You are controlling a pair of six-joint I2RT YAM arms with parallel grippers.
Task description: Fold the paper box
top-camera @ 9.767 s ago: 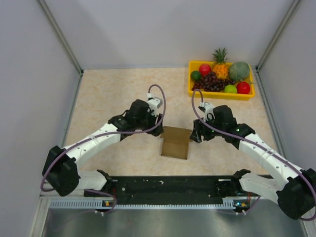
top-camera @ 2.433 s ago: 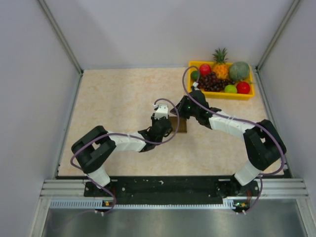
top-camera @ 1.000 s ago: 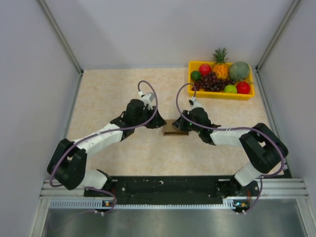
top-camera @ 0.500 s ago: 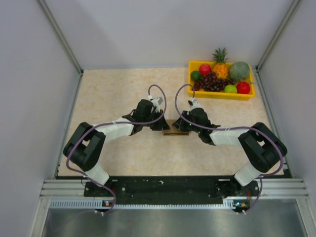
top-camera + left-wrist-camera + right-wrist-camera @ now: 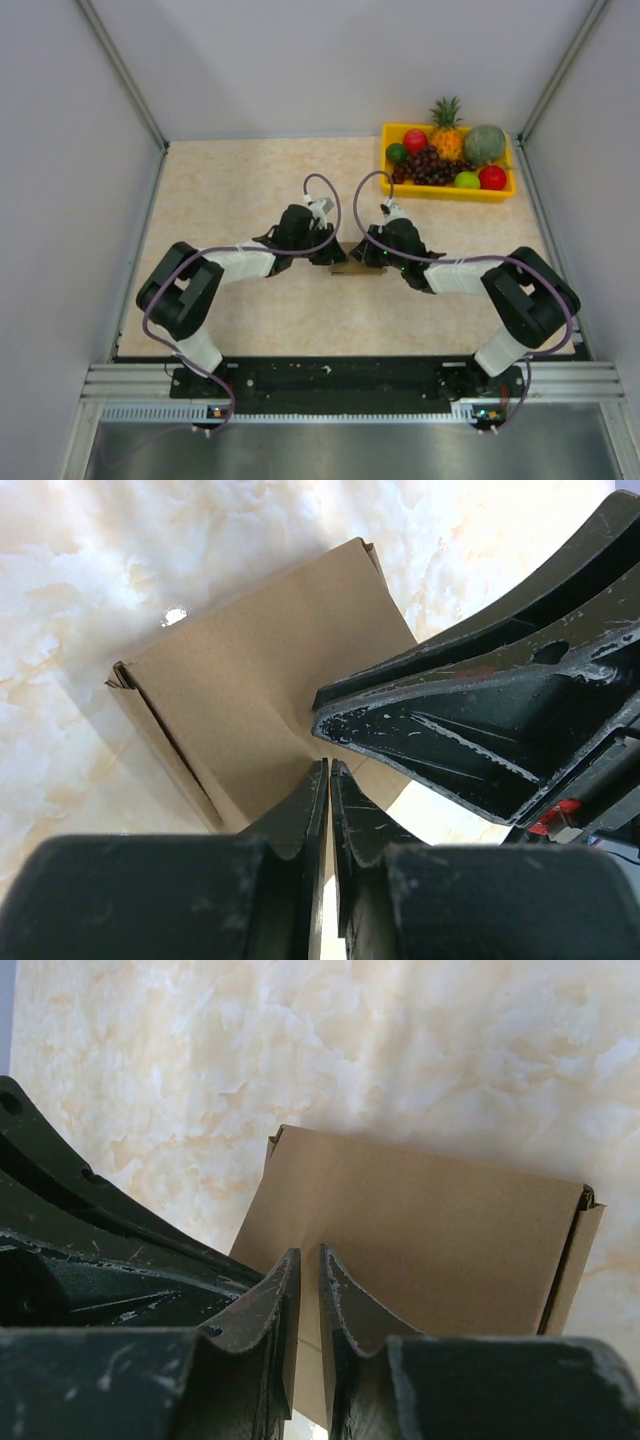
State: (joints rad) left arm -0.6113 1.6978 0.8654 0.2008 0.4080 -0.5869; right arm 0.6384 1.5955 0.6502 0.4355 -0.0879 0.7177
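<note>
**While both claws close in, the box sits pinned between them**

Because the folding needs the cardboard kept from sliding, the paper box (image 5: 355, 264) lies near the middle of the tabletop (image 5: 230, 180) with an arm on each side. The left claw (image 5: 333, 257) meets it from the left and the right claw (image 5: 372, 258) from the right. Each wrist view looks down on a broad brown panel, with that arm's fingertips resting at the panel's near edge.

Both claws are drawn nearly closed, leaving only a thin slit between the fingers. I cannot tell whether any cardboard is caught in either slit. My reading is that the closed tips brace or press the panel rather than carry it.

At both short ends of the box, folded layers show edge-on, a little loose rather than tucked flat. Those ends look like the work left to do.

Room is tightest between the arms. In the left wrist view the right claw's housing sits just beside the left fingertips, so any inward move risks a knock. Outward there is plenty of bare tabletop, to the left and toward the arm bases. The fruit tray (image 5: 447, 192) stands well apart at the far right corner.
</note>
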